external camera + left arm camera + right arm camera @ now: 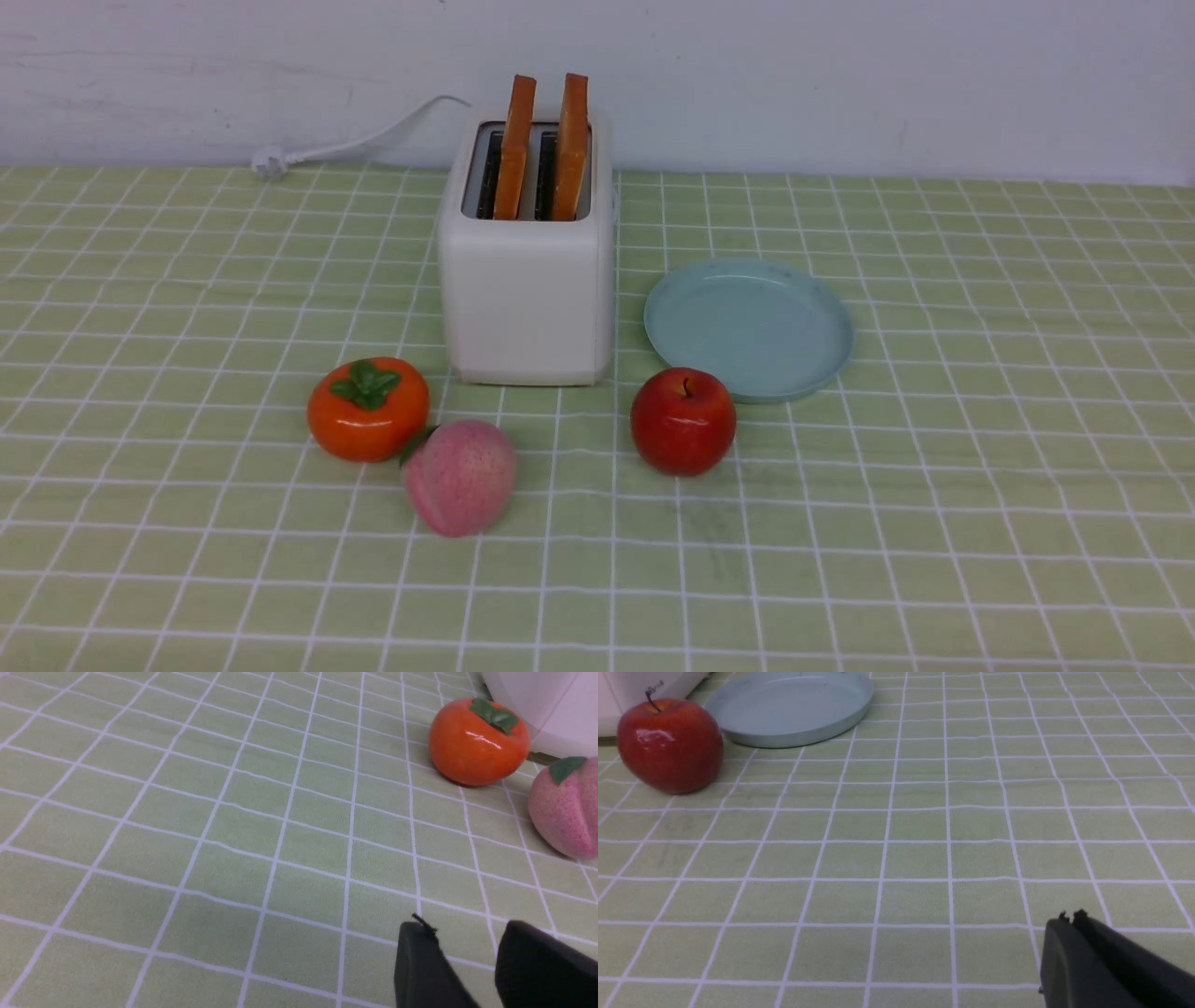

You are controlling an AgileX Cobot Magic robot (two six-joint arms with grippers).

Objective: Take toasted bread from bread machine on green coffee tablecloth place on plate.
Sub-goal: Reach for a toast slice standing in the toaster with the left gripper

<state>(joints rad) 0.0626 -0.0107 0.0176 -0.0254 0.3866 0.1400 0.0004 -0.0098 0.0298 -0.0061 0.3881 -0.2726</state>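
Nothing started yet, far as I can tell: both toast slices stand upright in the bread machine, one per slot, tops poking well out. The plate just to its right sits bare on the green coffee tablecloth. Neither arm shows in the front view; both wrist views look out low over open cloth on the near side. The left gripper has its jaws parted w/ nothing btwn them, persimmon and peach ahead of it. The right gripper is pinched closed and empty, facing the apple and the plate. So the step in hand is the reach for slice no. 1. Next move, imo: an arm rises above the bread machine, comes down w/ jaws spread across a slice's thin faces, pinches gently and pulls straight up so the crust doesn't snag the slot, then goes over to the plate. Right arm is nearer the plate but must open first; the apple sits just beside the near rim, so keep clear.
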